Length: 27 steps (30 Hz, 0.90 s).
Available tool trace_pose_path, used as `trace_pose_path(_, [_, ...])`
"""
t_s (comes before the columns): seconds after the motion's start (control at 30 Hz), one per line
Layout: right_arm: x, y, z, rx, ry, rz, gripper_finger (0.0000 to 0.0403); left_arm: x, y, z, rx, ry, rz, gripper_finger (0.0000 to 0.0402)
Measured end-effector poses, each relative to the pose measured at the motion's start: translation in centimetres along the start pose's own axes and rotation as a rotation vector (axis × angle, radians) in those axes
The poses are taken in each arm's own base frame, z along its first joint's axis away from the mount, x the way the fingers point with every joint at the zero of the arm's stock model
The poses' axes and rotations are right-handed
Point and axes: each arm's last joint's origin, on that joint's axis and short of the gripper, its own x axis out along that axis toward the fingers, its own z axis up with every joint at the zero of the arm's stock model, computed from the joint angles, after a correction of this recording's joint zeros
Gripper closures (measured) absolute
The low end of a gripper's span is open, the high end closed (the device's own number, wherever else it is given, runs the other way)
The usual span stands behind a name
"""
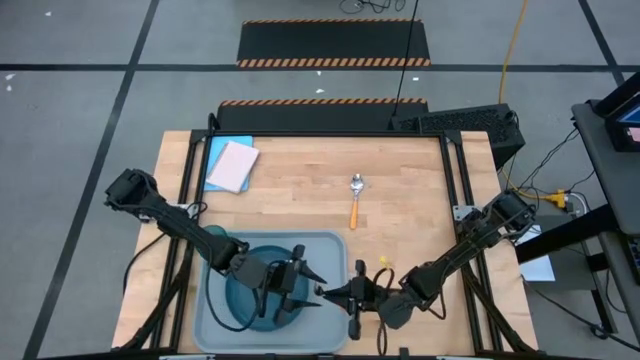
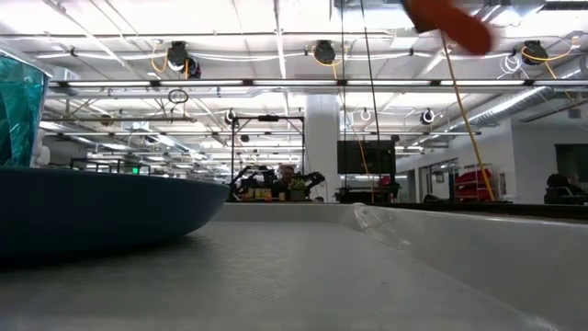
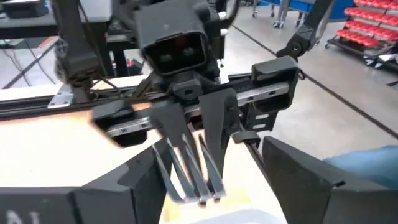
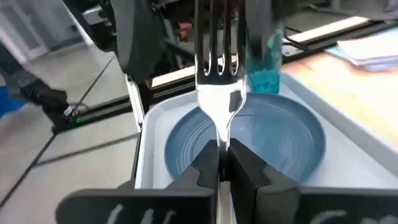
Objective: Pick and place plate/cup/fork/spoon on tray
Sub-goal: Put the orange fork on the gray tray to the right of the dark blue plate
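Right gripper [image 4: 219, 163] clamped on silver-tined fork [image 4: 219, 93] over round teal-blue plate [image 4: 273, 140] (in pale grey-blue tray [image 1: 215, 325], desk's near edge); left gripper [image 1: 312, 288] open.

Pale wooden table [image 1: 420, 215] with visible plank grain; smooth, slightly glossy plastic tray [image 4: 348, 180]; glossy plate [image 4: 280, 146] with fine concentric ridges; shiny metal fork [image 4: 219, 68] tines; translucent plastic cup [image 4: 264, 68]; matt dark fingers [image 4: 249, 163]

Two dark, near-black jointed arms, the left arm [image 1: 170, 220] and the right arm [image 1: 470, 245], have bulky rounded joints, loose black cables, angular matte fingers [image 3: 298, 171], and white lettering at the wrist.
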Motion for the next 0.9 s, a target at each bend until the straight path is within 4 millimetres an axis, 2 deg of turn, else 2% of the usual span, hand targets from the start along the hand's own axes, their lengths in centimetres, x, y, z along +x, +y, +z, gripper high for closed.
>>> trace_pose_path(0.2, [-0.3, 0.2, -1.0, 0.132, -0.023, -0.08, 0.0398, -2.5, 0.1, 1.1, -0.062, 0.058, 0.125, 0.0145])
trace_pose_path(0.4, [1.1, -0.5, -4.0, 0.196, 0.003, -0.144, 0.0398, -4.5, -0.6, 1.6, -0.076, 0.094, 0.16, 0.0173])
trace_pose_path(0.57, [2.6, -0.5, -5.3, 0.261, -0.034, -0.209, 0.0399, -5.0, -1.8, 1.6, -0.057, 0.086, 0.132, 0.0193])
trace_pose_path(0.73, [5.5, 0.2, -5.4, 0.288, -0.054, -0.223, 0.0399, -5.2, -2.1, 1.7, -0.059, 0.072, 0.165, 0.0209])
trace_pose_path(0.8, [6.2, 0.6, -5.4, 0.279, -0.063, -0.219, 0.0399, -5.2, -2.2, 1.9, -0.064, 0.058, 0.164, 0.0214])
trace_pose_path(0.9, [6.9, 0.8, -5.1, 0.355, -0.119, -0.179, 0.0399, -5.2, -2.3, 1.9, -0.081, 0.056, 0.16, 0.0218])
